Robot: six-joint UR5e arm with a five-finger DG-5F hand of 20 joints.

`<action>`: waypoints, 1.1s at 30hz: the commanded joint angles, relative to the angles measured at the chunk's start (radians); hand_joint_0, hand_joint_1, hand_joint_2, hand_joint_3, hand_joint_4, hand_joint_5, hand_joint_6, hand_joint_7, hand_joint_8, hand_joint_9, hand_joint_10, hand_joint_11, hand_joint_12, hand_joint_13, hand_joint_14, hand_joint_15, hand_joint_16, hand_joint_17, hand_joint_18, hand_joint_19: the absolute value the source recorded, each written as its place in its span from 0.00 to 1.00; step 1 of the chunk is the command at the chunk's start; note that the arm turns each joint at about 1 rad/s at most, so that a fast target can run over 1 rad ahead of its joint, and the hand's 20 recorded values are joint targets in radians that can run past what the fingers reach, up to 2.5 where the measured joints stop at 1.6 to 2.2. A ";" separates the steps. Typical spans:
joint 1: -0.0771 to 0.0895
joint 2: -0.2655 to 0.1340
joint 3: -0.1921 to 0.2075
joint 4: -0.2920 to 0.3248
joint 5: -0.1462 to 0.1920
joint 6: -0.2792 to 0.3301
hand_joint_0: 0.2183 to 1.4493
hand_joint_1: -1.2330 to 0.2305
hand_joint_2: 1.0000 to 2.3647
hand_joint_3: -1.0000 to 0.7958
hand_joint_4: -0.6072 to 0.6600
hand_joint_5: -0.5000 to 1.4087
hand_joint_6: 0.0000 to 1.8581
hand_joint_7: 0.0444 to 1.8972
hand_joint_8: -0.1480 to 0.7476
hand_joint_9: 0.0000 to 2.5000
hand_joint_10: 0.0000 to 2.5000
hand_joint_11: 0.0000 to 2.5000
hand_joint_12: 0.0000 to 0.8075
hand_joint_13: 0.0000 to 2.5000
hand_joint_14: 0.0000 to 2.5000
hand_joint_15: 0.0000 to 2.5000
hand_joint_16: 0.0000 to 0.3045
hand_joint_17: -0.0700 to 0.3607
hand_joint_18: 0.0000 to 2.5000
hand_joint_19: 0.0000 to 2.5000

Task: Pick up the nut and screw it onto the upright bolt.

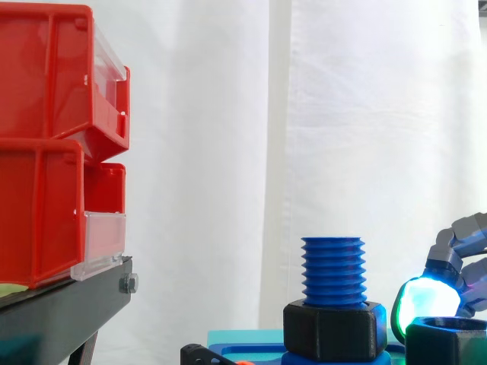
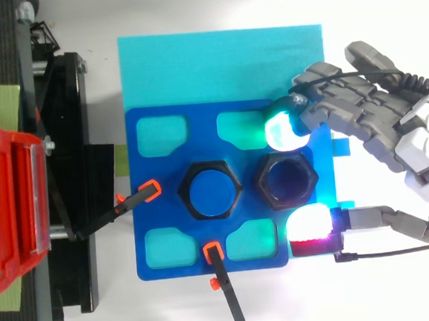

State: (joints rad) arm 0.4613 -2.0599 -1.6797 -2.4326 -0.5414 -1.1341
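Now | top view: hand (image 2: 374, 111) straddles nut (image 2: 306, 170) just beside bolt (image 2: 212, 190); grip cannot tell | side view: bolt's threads show

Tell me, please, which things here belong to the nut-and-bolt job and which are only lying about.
Belong to the job:
nut
bolt
hand
blue plate that the bolt stands on

Lying about:
red bins
black stand
cyan sheet
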 commanded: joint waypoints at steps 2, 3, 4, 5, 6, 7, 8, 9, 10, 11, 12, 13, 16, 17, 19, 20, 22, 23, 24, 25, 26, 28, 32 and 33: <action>-0.001 0.000 0.000 0.000 0.000 0.001 0.16 0.32 0.00 0.28 0.66 0.14 0.27 0.48 0.47 0.15 0.00 0.00 0.41 0.15 0.00 0.00 0.11 0.34 0.03 0.00; -0.001 0.000 0.000 0.000 0.000 0.001 0.16 0.32 0.00 0.28 0.66 0.14 0.27 0.48 0.47 0.15 0.00 0.00 0.41 0.15 0.00 0.00 0.11 0.34 0.03 0.00; 0.000 0.001 0.000 0.000 0.000 0.001 0.16 0.32 0.00 0.28 0.66 0.14 0.27 0.48 0.47 0.15 0.00 0.00 0.41 0.15 0.00 0.00 0.11 0.34 0.03 0.00; -0.001 0.000 0.000 0.000 0.000 0.001 0.16 0.32 0.00 0.28 0.66 0.14 0.27 0.48 0.47 0.15 0.00 0.00 0.41 0.15 0.00 0.00 0.11 0.34 0.03 0.00; -0.001 0.000 0.000 0.000 0.000 0.001 0.16 0.32 0.00 0.28 0.66 0.14 0.27 0.48 0.47 0.15 0.00 0.00 0.41 0.15 0.00 0.00 0.11 0.34 0.03 0.00; -0.001 0.000 0.000 0.000 0.000 0.001 0.16 0.32 0.00 0.28 0.66 0.14 0.27 0.48 0.47 0.15 0.00 0.00 0.42 0.14 0.00 0.00 0.12 0.35 0.03 0.00; -0.001 0.000 0.000 0.000 0.000 0.001 0.15 0.32 0.00 0.28 0.66 0.14 0.27 0.48 0.47 0.14 0.00 0.00 0.42 0.14 0.00 0.00 0.12 0.35 0.03 0.00; -0.001 0.000 0.000 0.000 0.000 0.001 0.15 0.32 0.00 0.28 0.66 0.14 0.27 0.48 0.47 0.14 0.00 0.00 0.42 0.14 0.00 0.00 0.12 0.35 0.03 0.00; -0.001 0.000 0.000 0.000 0.000 0.001 0.15 0.31 0.00 0.28 0.65 0.14 0.27 0.47 0.47 0.14 0.00 0.00 0.42 0.14 0.00 0.00 0.12 0.35 0.02 0.00; -0.001 0.001 0.000 0.000 0.000 0.001 0.15 0.31 0.00 0.28 0.65 0.14 0.27 0.47 0.46 0.13 0.00 0.00 0.42 0.13 0.00 0.00 0.12 0.36 0.02 0.00; -0.001 0.000 0.000 0.000 0.000 0.001 0.15 0.30 0.00 0.28 0.65 0.14 0.27 0.47 0.46 0.13 0.00 0.00 0.42 0.13 0.00 0.00 0.12 0.36 0.02 0.00; -0.001 0.001 0.000 0.000 0.000 0.001 0.15 0.29 0.00 0.28 0.65 0.14 0.27 0.47 0.46 0.13 0.00 0.00 0.43 0.13 0.00 0.00 0.12 0.36 0.02 0.00; -0.001 0.000 0.000 0.000 0.000 0.001 0.14 0.27 0.00 0.28 0.65 0.13 0.27 0.47 0.46 0.13 0.00 0.00 0.43 0.13 0.00 0.00 0.13 0.36 0.01 0.00; -0.001 0.000 0.000 0.000 0.000 0.001 0.14 0.27 0.00 0.28 0.65 0.13 0.27 0.47 0.46 0.12 0.00 0.00 0.43 0.13 0.00 0.00 0.13 0.37 0.01 0.00; -0.001 0.000 0.000 0.000 0.000 0.001 0.14 0.26 0.00 0.28 0.64 0.13 0.27 0.47 0.46 0.12 0.00 0.00 0.43 0.12 0.00 0.00 0.13 0.37 0.01 0.00; -0.001 0.000 0.000 0.000 0.000 0.001 0.14 0.25 0.00 0.28 0.64 0.13 0.27 0.47 0.46 0.12 0.00 0.00 0.44 0.12 0.00 0.00 0.13 0.37 0.01 0.00; -0.001 0.000 0.000 0.000 0.000 0.001 0.14 0.25 0.00 0.28 0.64 0.13 0.27 0.47 0.46 0.12 0.00 0.00 0.44 0.12 0.00 0.00 0.13 0.37 0.01 0.00; -0.001 0.000 0.000 0.000 0.000 0.001 0.14 0.25 0.00 0.28 0.65 0.13 0.27 0.47 0.46 0.12 0.00 0.00 0.44 0.12 0.00 0.00 0.13 0.37 0.01 0.00; -0.001 0.000 0.001 0.000 0.000 0.001 0.14 0.25 0.00 0.28 0.65 0.13 0.27 0.48 0.46 0.12 0.00 0.00 0.44 0.12 0.00 0.00 0.13 0.37 0.01 0.00; -0.001 0.001 0.000 0.000 0.000 0.001 0.14 0.25 0.00 0.28 0.65 0.13 0.27 0.48 0.46 0.12 0.00 0.00 0.44 0.12 0.00 0.00 0.13 0.37 0.01 0.00; -0.001 0.001 0.001 0.000 0.000 0.001 0.14 0.25 0.00 0.28 0.66 0.13 0.27 0.49 0.46 0.12 0.00 0.00 0.44 0.12 0.00 0.00 0.13 0.37 0.02 0.00; -0.001 0.000 0.008 -0.002 0.000 0.001 0.15 0.26 0.00 0.28 0.67 0.14 0.27 0.50 0.46 0.13 0.00 0.00 0.43 0.13 0.00 0.00 0.13 0.37 0.02 0.00; -0.001 0.000 0.014 -0.019 0.000 0.001 0.21 0.29 0.00 0.28 0.67 0.14 0.27 0.53 0.45 0.15 0.00 0.00 0.38 0.15 0.00 0.00 0.10 0.33 0.04 0.00; -0.001 0.000 0.014 -0.025 0.000 0.001 0.21 0.29 0.00 0.28 0.67 0.14 0.27 0.54 0.45 0.15 0.00 0.00 0.38 0.15 0.00 0.00 0.10 0.32 0.04 0.00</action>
State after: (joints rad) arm 0.4602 -2.0597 -1.6692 -2.4458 -0.5415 -1.1336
